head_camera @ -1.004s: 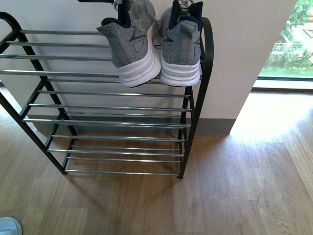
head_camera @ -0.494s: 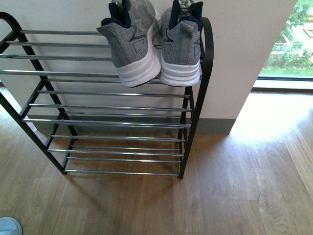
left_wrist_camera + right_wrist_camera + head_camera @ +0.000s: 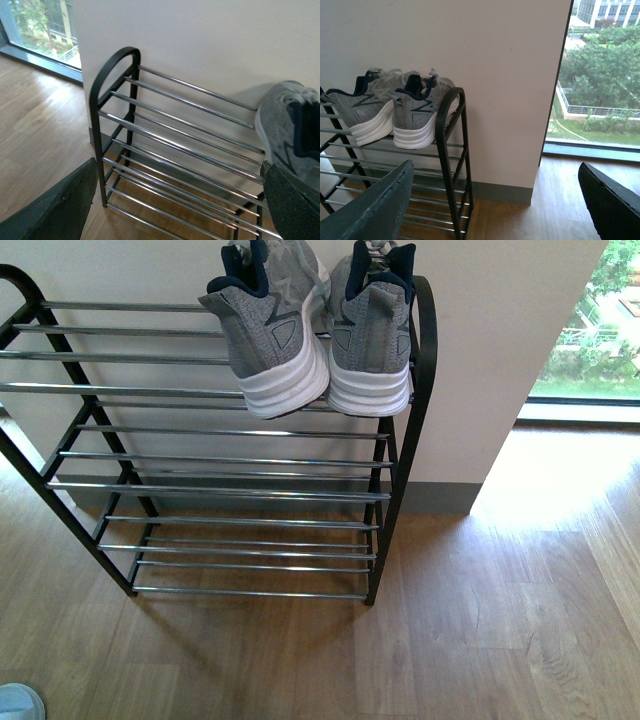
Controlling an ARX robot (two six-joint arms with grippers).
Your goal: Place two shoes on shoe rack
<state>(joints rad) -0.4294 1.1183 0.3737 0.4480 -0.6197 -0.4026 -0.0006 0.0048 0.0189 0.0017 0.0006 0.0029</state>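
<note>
Shoes (image 3: 285, 345) sit together atop the shoe rack (image 3: 424, 360); left claw (image 3: 179, 166) and right claw (image 3: 496, 167) gape empty.

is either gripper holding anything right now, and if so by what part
Nothing is held. The left gripper and right gripper are both open with nothing between their fingers; the two shoes sit free on the shoe rack's top tier.

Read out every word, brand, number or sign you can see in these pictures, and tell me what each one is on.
No text can be read in any view.
grey shoes: only a dark outlined emblem on the side, with no letters or numbers that can be made out.
shoe rack: black frame and chrome bars, no label or sticker visible.
wall: plain, nothing written on it.
</note>
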